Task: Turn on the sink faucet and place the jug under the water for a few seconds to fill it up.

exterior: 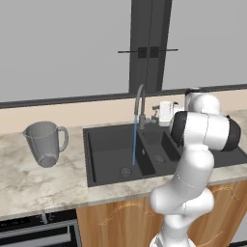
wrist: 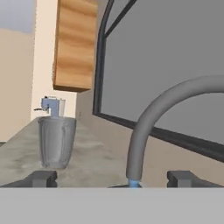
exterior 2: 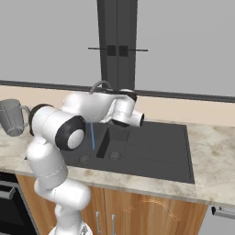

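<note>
Translucent tapered jug (exterior: 45, 143) on marbled counter (exterior: 29, 178); curved metal faucet (exterior: 139, 103).

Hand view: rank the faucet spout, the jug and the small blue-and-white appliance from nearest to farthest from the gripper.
1. The sink faucet: its spout curves down just ahead of the open gripper, between the fingertips.
2. The jug: farther off on the counter, to the left.
3. The small blue-and-white appliance: behind the jug, farthest back.
</note>
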